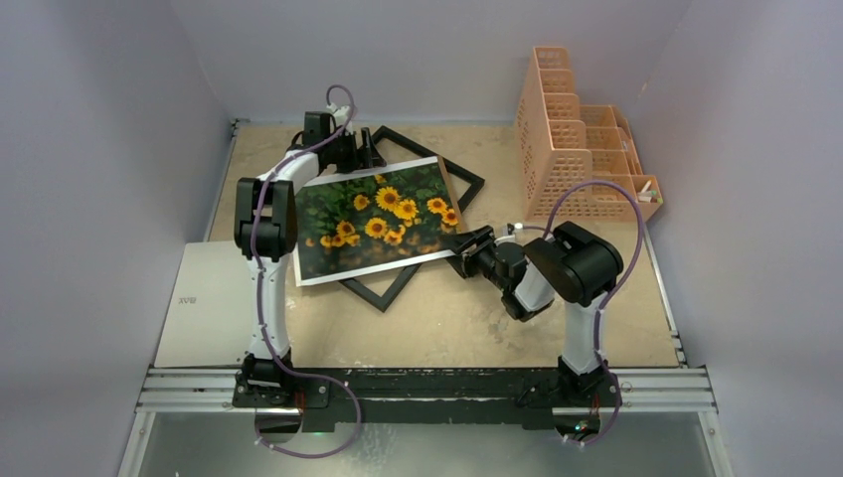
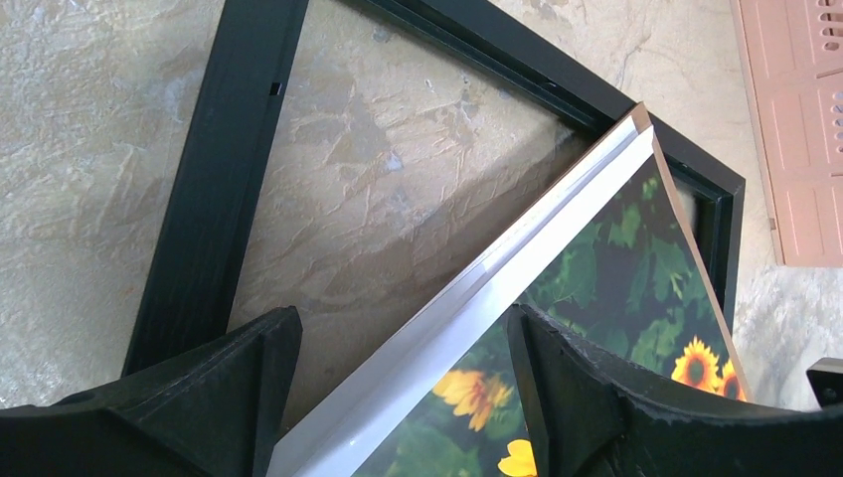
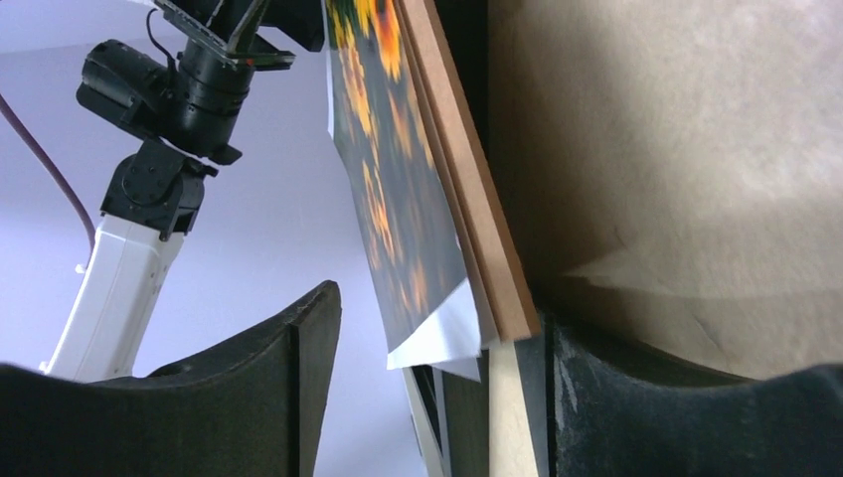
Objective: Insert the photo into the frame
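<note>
On the surface point(image 1: 447, 318) the frame point(image 2: 224, 189) is laid flat and turned cornerwise, with the surface seen through its opening. The photo point(image 1: 383, 221), backed by a brown board point(image 3: 467, 179), is lying askew across the frame, overhanging its bars rather than seated inside. The left claw point(image 2: 403, 328) is spread wide astride the photo's far, white-bordered edge, and nothing is pinched. The right claw point(image 3: 437, 318) is parted too, one finger close beside the board and the other apart from the printed face, so that corner is bracketed but not gripped. The step in hand is judged to be taking hold at both ends. Board and print are best clamped together so that neither slides. The sheet should then be turned until its edges run parallel with the bars, and lowered one corner first into the recess.
</note>
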`<action>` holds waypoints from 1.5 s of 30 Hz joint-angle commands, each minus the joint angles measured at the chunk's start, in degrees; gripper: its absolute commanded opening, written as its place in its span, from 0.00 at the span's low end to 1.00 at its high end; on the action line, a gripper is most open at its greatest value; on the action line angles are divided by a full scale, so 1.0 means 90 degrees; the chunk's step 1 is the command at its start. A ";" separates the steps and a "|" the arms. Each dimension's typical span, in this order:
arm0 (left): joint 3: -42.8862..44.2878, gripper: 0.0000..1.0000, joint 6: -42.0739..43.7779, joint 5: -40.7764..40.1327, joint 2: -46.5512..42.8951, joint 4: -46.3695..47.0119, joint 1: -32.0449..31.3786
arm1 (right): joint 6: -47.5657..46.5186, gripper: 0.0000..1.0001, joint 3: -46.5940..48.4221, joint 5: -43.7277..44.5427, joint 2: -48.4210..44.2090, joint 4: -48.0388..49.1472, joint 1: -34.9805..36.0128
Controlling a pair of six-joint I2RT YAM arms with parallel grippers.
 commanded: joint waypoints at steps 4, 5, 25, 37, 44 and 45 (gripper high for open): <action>0.0104 0.79 0.0055 0.0235 0.0037 -0.0212 -0.0050 | -0.0030 0.54 0.0181 0.0288 0.0069 0.0981 0.0032; 0.0103 0.79 0.0055 0.0217 0.0027 -0.0251 -0.0048 | 0.0021 0.52 0.0202 0.0201 0.0170 0.1109 0.0034; 0.0360 0.79 0.0271 -0.0474 -0.0486 -0.1015 -0.0017 | 0.0792 0.00 -0.0402 0.0216 0.0772 0.2803 -0.0044; 0.0209 0.82 0.0071 -0.0623 -0.1049 -0.1215 -0.0002 | 0.0629 0.00 -0.2429 0.0140 0.0080 0.3654 -0.0555; -0.0400 0.82 -0.0166 -0.0842 -0.1584 -0.1229 -0.0002 | 0.0473 0.00 -0.3353 -0.0054 -0.0232 0.4028 -0.0827; -0.0493 0.82 -0.0180 -0.0885 -0.1664 -0.1240 -0.0002 | 0.0417 0.00 -0.3349 -0.0074 -0.0318 0.4025 -0.0825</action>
